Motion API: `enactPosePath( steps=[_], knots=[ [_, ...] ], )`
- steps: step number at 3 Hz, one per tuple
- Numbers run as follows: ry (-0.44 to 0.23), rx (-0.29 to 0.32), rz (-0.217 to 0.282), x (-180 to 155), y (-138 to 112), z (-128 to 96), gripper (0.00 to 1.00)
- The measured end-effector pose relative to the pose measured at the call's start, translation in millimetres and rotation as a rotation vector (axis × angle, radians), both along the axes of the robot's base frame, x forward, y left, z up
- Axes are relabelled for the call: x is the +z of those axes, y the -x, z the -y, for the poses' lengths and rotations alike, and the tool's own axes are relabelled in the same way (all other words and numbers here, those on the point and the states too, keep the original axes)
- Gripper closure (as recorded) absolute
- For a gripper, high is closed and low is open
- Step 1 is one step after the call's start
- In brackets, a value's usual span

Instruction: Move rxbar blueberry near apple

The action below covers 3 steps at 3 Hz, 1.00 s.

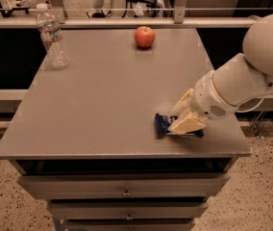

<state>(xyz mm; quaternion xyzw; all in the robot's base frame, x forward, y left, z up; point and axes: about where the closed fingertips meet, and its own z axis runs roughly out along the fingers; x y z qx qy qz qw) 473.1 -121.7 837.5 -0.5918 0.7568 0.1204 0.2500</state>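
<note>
Currently my hand (pixel 179 119) is down at the near right edge of the tabletop (pixel 103 95). It sits low over the rxbar blueberry (pixel 161 125) and covers the bar's middle part, so the dark blue ends poke out on either side of the fingers. The bar looks flat on the surface, and I cannot tell whether the hand has closed on it or merely rests above it. I judge the task to be at the grasp stage, since the bar is not yet near the apple (pixel 144 36). The apple sits well beyond the hand and a little to its left, close to the far edge, with bare grey surface between. What remains is to secure the bar, lift it, carry it across and set it beside the apple. The water bottle (pixel 53 36) stands far off to the hand's left, away from that path.
</note>
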Motion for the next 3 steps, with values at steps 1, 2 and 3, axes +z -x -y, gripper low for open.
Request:
enactPosePath(
  steps=[1,2,3],
  knots=[
    [-0.003,-0.010,0.007,8,2,4,0.99],
    [-0.004,-0.012,0.025,17,-1,7,1.00],
    [-0.002,-0.011,0.050,26,-8,8,1.00]
  ],
)
